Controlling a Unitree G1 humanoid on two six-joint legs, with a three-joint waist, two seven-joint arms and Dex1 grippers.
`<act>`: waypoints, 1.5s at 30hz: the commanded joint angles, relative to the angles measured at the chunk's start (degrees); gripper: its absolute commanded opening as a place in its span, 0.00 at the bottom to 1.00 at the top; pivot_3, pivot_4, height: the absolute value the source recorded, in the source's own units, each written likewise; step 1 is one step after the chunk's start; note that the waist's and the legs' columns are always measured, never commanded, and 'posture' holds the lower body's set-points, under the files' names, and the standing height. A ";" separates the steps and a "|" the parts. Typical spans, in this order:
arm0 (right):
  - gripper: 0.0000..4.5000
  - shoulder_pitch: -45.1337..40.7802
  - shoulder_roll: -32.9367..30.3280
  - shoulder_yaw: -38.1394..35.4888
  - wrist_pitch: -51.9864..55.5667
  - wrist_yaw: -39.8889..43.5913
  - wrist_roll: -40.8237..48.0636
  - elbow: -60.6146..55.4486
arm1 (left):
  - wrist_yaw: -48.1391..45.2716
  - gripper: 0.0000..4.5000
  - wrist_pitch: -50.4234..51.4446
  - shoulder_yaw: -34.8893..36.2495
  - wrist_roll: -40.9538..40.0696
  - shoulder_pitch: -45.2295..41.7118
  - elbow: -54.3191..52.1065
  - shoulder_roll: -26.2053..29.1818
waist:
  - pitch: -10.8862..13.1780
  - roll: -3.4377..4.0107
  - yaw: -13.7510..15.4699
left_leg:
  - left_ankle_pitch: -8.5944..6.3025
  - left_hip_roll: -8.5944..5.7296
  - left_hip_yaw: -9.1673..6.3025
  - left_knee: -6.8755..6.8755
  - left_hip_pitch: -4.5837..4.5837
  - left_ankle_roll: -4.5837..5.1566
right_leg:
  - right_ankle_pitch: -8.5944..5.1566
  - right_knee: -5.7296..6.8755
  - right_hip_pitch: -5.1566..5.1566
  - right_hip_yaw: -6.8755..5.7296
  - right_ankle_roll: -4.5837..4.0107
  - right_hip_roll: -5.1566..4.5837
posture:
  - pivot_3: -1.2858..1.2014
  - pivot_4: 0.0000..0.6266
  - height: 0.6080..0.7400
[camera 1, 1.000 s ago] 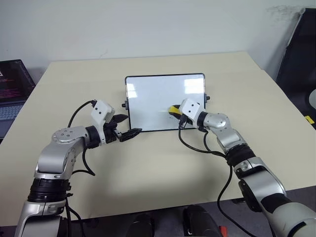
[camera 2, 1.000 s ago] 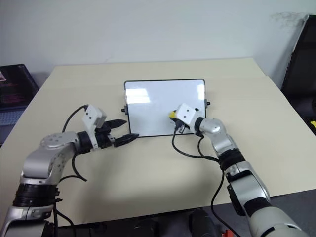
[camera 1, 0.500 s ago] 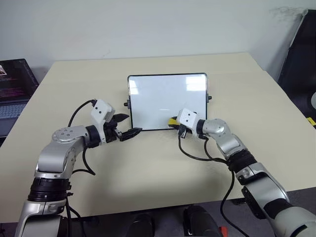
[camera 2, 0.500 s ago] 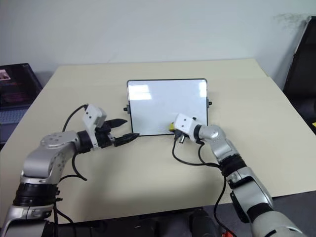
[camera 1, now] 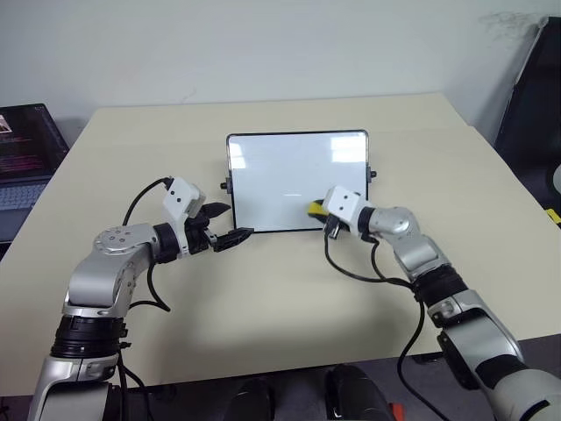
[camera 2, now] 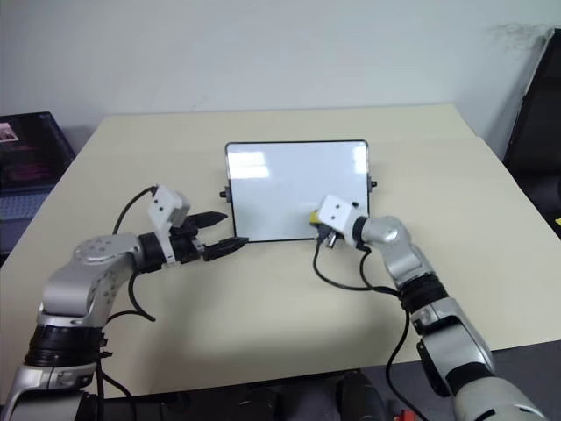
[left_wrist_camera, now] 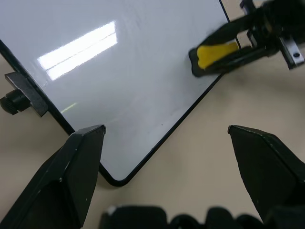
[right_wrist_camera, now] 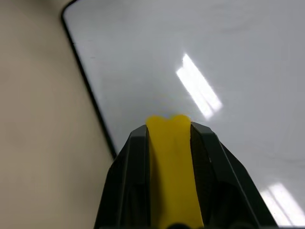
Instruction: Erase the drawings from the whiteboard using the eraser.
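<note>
Since 1 s ago the right gripper [camera 1: 317, 209] w/ the eraser [camera 1: 313, 208] has shifted only slightly on the whiteboard [camera 1: 280, 167], staying in the lower right area, just above the bottom frame edge; the faint mark seen beside the eraser then is gone. Board stands upright on the beige table [camera 1: 263, 289], centre, surface reads clean white, only glare patches. Eraser is yellow, pinched between the right fingers [right_wrist_camera: 136, 181], resting on the board. Left gripper [camera 1: 221, 224] hasn't budged: fingers [left_wrist_camera: 71, 171] spread wide, holding nothing, straddling the board's lower left corner. Laptop [camera 1: 22, 149] at table's far left edge, screen lit.
</note>
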 commanded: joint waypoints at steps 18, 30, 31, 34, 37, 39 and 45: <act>0.18 5.74 -3.72 -7.28 14.22 -1.38 5.68 -19.98 | -3.82 1.00 -1.41 -3.61 -1.35 -3.85 -2.54 -0.89 | 0.02 0.00 0.86 | 0.02 -0.05 -0.09 0.01 -0.90 -0.04 | 0.00 -0.08 -0.77 -0.07 -0.01 -0.08 | 0.52 0.24 1.00; 0.18 26.71 -7.53 -27.43 45.31 -10.30 12.08 -55.18 | -10.03 1.00 -8.02 -12.17 1.63 -9.13 -2.87 -2.97 | 0.02 -0.02 2.08 | 0.01 -0.09 -0.10 0.02 -0.98 -0.03 | -0.04 -0.10 -0.77 -0.06 0.06 -0.10 | 0.52 0.24 1.00; 0.18 28.33 -6.38 -30.77 49.02 -11.97 13.14 -57.05 | -10.55 1.00 -9.11 -13.01 2.26 -9.70 -2.33 -3.37 | 0.02 -0.02 2.11 | 0.01 -0.10 -0.09 0.03 -0.97 -0.03 | -0.04 -0.10 -0.76 -0.06 0.06 -0.10 | 0.52 0.24 1.00; 0.18 31.69 -4.62 -35.99 55.81 -14.76 15.15 -60.16 | -11.57 1.00 -10.83 -14.31 3.01 -11.56 -1.08 -4.87 | 0.02 -0.01 2.08 | 0.01 -0.11 -0.08 0.06 -0.95 -0.03 | -0.04 -0.07 -0.72 -0.06 0.06 -0.10 | 0.52 0.24 1.00; 0.18 33.49 -4.19 -37.57 58.41 -16.56 16.34 -60.02 | -12.23 1.00 -11.41 -14.90 3.15 -13.44 0.28 -6.73 | 0.02 -0.01 1.73 | 0.00 -0.11 0.06 0.05 -0.85 -0.01 | -0.04 -0.02 -0.71 0.00 0.07 -0.05 | 0.52 0.24 1.00; 0.18 32.89 -2.85 -38.30 59.75 -17.89 17.75 -58.92 | -13.22 1.00 -12.08 -15.36 3.60 -13.96 1.18 -7.22 | 0.02 -0.01 1.59 | 0.00 -0.12 0.19 0.04 -0.80 0.00 | -0.04 0.03 -0.71 0.04 0.07 0.00 | 0.52 0.24 1.00; 0.18 29.75 -1.17 -38.35 60.16 -21.06 20.14 -54.59 | -15.06 1.00 -12.70 -17.17 4.40 -14.51 2.19 -8.68 | 0.02 -0.01 1.46 | 0.01 -0.10 0.36 0.07 -0.78 0.01 | -0.04 0.11 -0.71 0.07 0.07 0.07 | 0.52 0.24 1.00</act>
